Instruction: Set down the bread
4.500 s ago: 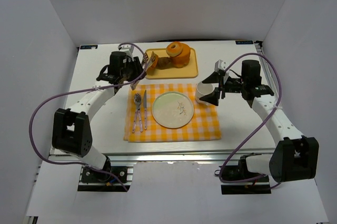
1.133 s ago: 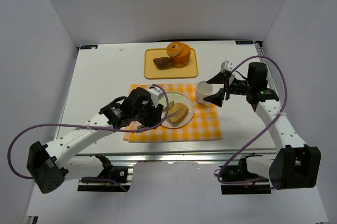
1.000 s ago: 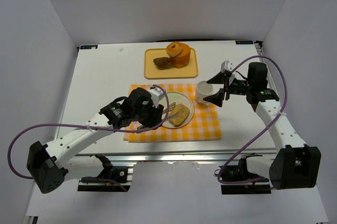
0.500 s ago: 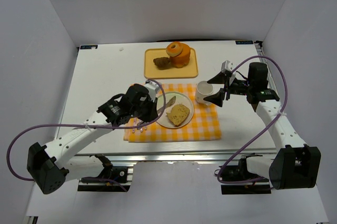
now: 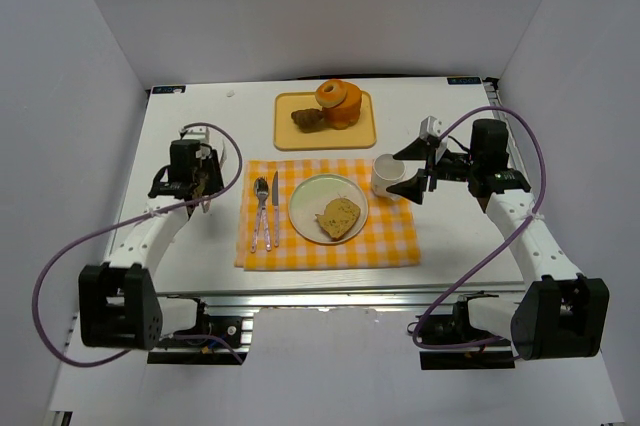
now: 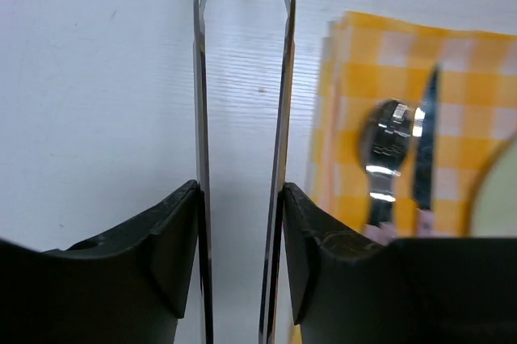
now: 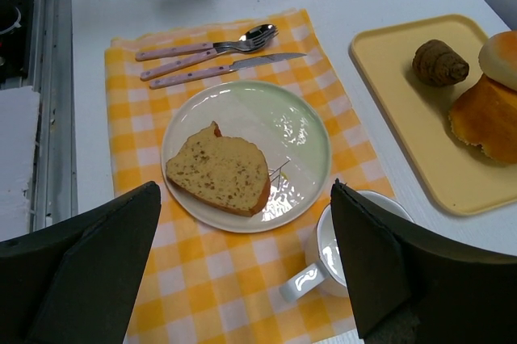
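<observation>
The bread (image 5: 338, 216), a tan slice with a brown crust, lies flat on the pale green plate (image 5: 305, 196). It also shows in the right wrist view (image 7: 220, 170) on the plate (image 7: 291, 122). My left gripper (image 5: 190, 176) is over bare table left of the checked cloth. In its wrist view the left gripper (image 6: 240, 190) is shut on thin metal tongs (image 6: 200, 77), whose arms stand apart and hold nothing. My right gripper (image 5: 413, 170) is open and empty, hovering by the white mug (image 5: 386, 174); in its wrist view the right gripper (image 7: 245, 190) frames plate and mug (image 7: 355, 239).
A yellow checked cloth (image 5: 390, 241) carries the plate, the mug, and a fork, spoon and knife (image 5: 265, 211). A yellow tray (image 5: 290, 134) at the back holds an orange doughnut-like piece (image 5: 338, 101) and a dark brown lump (image 5: 307, 118). White walls enclose the table.
My left arm has pulled back from the plate to the left side of the table with the empty tongs. The bread stays on the plate. The right arm has not moved.
</observation>
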Robot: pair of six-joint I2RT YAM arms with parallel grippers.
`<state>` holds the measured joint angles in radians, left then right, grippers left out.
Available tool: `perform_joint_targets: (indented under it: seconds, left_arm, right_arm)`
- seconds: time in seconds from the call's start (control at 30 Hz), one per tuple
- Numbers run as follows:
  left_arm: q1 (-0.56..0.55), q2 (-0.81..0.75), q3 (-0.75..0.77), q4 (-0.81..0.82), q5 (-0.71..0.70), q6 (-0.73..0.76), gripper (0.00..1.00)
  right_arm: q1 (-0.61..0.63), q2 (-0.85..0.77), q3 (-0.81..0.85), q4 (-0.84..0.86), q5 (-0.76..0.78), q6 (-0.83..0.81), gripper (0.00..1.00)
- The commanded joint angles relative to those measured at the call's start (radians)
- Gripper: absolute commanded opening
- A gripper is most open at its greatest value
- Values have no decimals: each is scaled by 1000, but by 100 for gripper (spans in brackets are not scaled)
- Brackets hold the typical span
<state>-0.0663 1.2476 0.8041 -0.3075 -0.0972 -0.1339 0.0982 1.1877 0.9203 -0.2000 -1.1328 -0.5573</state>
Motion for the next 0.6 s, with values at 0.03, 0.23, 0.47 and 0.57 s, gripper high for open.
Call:
perform_joint_targets:
  seconds: [0.03,0.23,0.47,0.57]
  left_arm:
    - [97,112,-61,232,37,75,58]
    - [135,229,-79,332,49,91,65]
    - [169,293,-54,314,75,66,78]
    - [173,267,-49,314,77,55,88]
  right_arm:
    - [-5,9,40,-38,-24,-26,89]
    - [-4,9,46,-50,-11,-26,89]
    - [-5,30,74,-69,35,-1,89]
    - [-5,40,94,-27,124,120,89]
